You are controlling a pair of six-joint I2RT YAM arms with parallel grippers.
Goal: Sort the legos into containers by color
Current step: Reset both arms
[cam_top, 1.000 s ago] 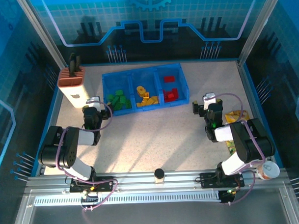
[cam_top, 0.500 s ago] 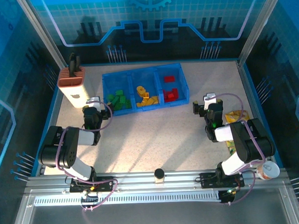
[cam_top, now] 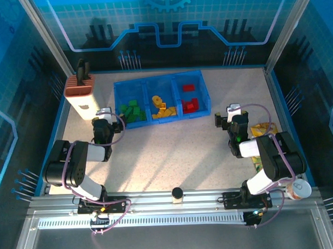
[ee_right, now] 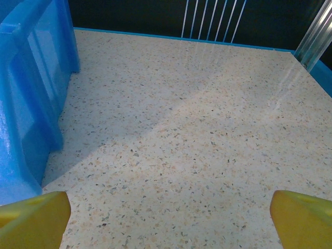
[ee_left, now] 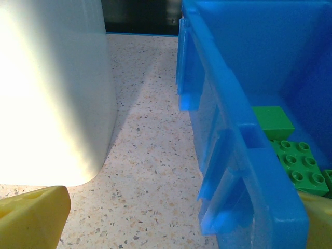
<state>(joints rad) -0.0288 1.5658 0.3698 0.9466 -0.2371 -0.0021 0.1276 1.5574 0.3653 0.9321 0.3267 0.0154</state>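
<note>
The containers (cam_top: 162, 82) are a blue tray of three joined bins at the back middle of the table. Green legos (cam_top: 132, 112) lie in its left bin, yellow-orange ones (cam_top: 161, 108) in the middle bin, and red ones (cam_top: 190, 102) in the right bin. My left gripper (cam_top: 106, 115) rests low by the tray's left end, open and holding nothing. In the left wrist view its gripper (ee_left: 174, 228) faces the tray's wall (ee_left: 228, 155), with green legos (ee_left: 298, 166) inside. My right gripper (cam_top: 233, 114) sits right of the tray, open over bare table (ee_right: 168, 223).
A brown-and-white block with black handles (cam_top: 83, 94) stands at the back left, close beside my left gripper, and looms white (ee_left: 52, 88) in the left wrist view. Yellow snack packets (cam_top: 262, 131) lie by the right arm. A cup (cam_top: 296, 190) and a black cylinder (cam_top: 177, 194) sit at the near rail.
</note>
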